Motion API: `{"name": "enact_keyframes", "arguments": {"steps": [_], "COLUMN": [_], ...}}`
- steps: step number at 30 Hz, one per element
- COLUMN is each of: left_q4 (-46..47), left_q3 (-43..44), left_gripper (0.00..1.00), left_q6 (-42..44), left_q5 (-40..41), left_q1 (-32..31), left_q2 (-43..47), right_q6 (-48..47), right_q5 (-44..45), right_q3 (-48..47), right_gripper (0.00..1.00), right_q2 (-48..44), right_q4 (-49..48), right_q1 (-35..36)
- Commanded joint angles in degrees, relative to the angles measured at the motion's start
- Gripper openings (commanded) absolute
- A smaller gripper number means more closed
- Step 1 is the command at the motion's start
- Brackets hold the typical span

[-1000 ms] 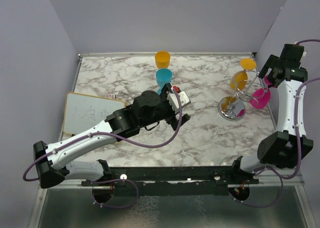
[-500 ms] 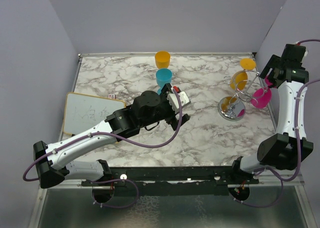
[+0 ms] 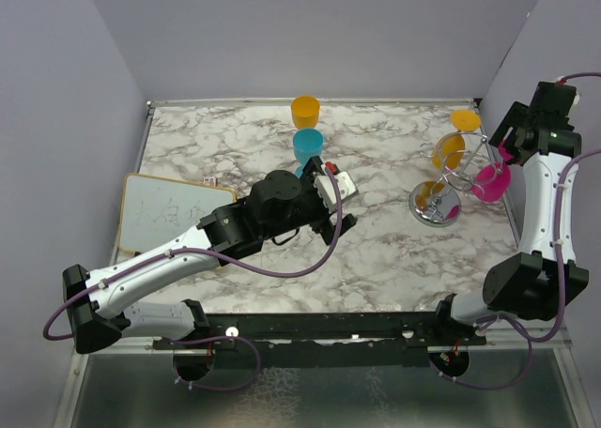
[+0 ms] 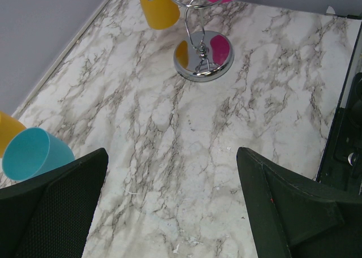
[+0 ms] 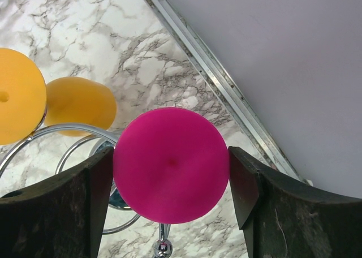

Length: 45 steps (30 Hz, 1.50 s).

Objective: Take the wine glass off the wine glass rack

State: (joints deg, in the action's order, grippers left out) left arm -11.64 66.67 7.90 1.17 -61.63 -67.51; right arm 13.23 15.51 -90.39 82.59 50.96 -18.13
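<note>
At the left edge of the marble desk point(image 3: 394, 250) a whiteboard point(image 3: 174, 217) is laid flat. The left gripper point(image 4: 172, 207) is held over the middle of the desk with its fingers spread wide and nothing between them. A teal cup point(image 3: 307, 146) is set just beyond it, and an orange cup point(image 3: 304, 111) stands at the far edge. Near the right edge stands the wine glass rack point(image 3: 436, 206), a chrome disc base with a post and curved wire arms, from which an orange glass point(image 3: 449, 151) is hung. The pink wine glass point(image 5: 171, 164) is found on the rack's right side, towards the far-right corner. Its round foot is turned up into the right wrist camera and its bowl is hung below, so that its long axis is run roughly down the line of that camera, tilted in the overhead view. The right gripper point(image 5: 171, 181) is narrowed onto this foot, with a finger laid against the rim on each side, and the glass is judged to be gripped. The rack's wire loops are seen passing under the left of the foot, so the rack lies to the left of the held glass, and a way out is judged to lie rightwards. Whether the stem is out of its wire arm cannot be told. The right arm is at the glass; the left is well apart from it.
</note>
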Motion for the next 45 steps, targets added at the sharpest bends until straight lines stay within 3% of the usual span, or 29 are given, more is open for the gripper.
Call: {"name": "enact_keyframes", "arguments": {"steps": [1, 31, 45], "left_q4": [1.0, 1.2, 1.1], "left_q3": [-0.6, -0.6, -0.8], "left_gripper": [0.99, 0.99, 0.99], "left_q6": [0.5, 0.4, 1.2], "left_q5": [1.0, 1.0, 2.1], "left_q1": [-0.3, -0.9, -1.7], "left_q2": [0.7, 1.7, 2.2], "right_q6": [-0.4, -0.1, 0.9], "right_q5": [1.2, 7.4, 3.9], "right_q3": [-2.7, 0.0, -4.0], "right_gripper": [0.75, 0.75, 0.74], "right_q2": [-1.4, -4.6, -1.2], "right_q4": [-1.1, -0.9, -1.6], "right_q1": [-0.5, -1.3, -2.4]}}
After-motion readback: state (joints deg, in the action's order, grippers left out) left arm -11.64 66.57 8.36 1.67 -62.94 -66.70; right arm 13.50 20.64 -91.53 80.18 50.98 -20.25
